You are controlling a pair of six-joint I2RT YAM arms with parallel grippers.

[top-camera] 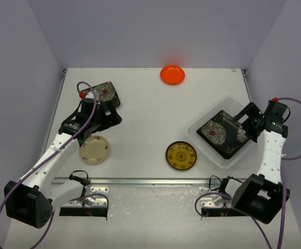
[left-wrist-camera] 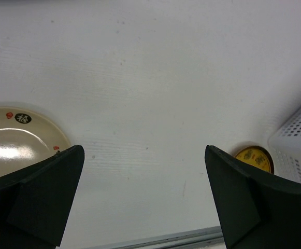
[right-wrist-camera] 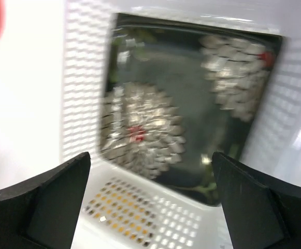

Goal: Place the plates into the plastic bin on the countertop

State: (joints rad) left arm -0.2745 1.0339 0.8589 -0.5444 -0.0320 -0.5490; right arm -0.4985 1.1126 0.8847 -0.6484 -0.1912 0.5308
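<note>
A black square plate with white flowers [top-camera: 224, 133] lies in the plastic bin [top-camera: 207, 148] at the right; the right wrist view shows it [right-wrist-camera: 181, 104] inside the bin [right-wrist-camera: 150, 218]. My right gripper [top-camera: 249, 124] hangs open and empty over the bin's right end. A second black flowered plate [top-camera: 107, 93] lies at the back left, partly hidden by my left arm. My left gripper [top-camera: 104, 120] is open and empty, well above the countertop, behind and to the right of the cream round plate [top-camera: 94, 149], seen too in the left wrist view [left-wrist-camera: 15, 137]. The yellow-patterned dark plate [top-camera: 181, 155] and orange plate [top-camera: 172, 74] lie on the countertop [top-camera: 150, 114].
A metal rail [top-camera: 155, 182] runs along the front edge. Pale lilac walls close in both sides and the back. In the left wrist view the bin's perforated end [left-wrist-camera: 298, 145] shows at the right, beside the yellow plate [left-wrist-camera: 254, 158].
</note>
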